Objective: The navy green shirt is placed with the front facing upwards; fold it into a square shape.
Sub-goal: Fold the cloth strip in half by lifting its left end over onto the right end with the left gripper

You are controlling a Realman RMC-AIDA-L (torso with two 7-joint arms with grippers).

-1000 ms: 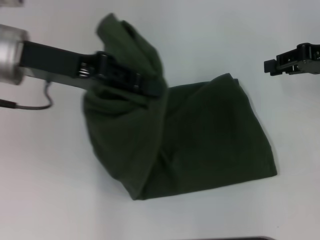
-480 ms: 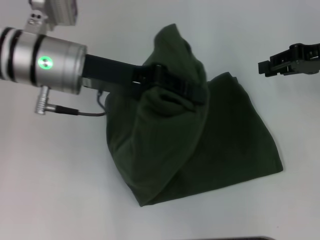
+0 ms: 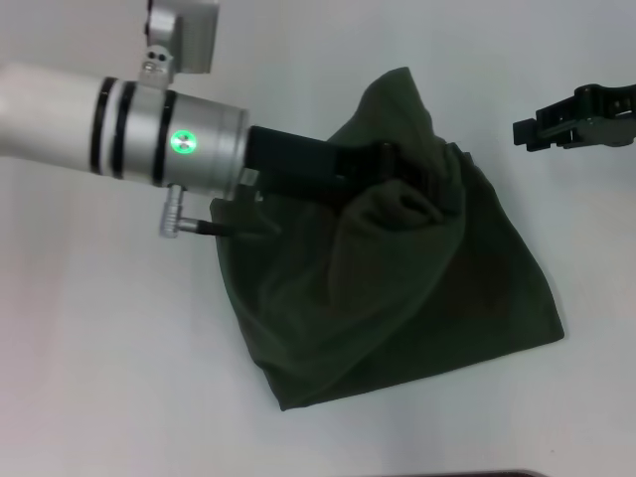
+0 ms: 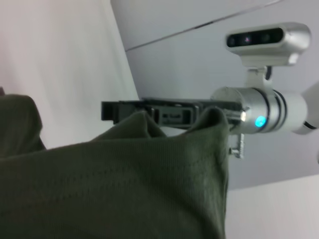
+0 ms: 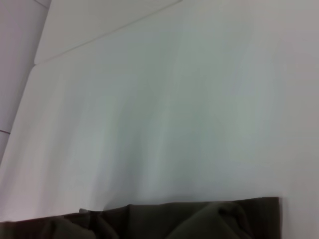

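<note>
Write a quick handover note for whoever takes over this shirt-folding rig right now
Left gripper: shut on a raised fold of the navy green shirt, above the shirt's far side.
Right gripper: off to the right above the white table, apart from the shirt and holding nothing.
Done: shirt already bunched into a rough, compact shape.
Left: lay the lifted fold down, release it, then square up the uneven edges.

Left gripper (image 3: 422, 184) buried in shirt (image 3: 397, 308) folds
</note>
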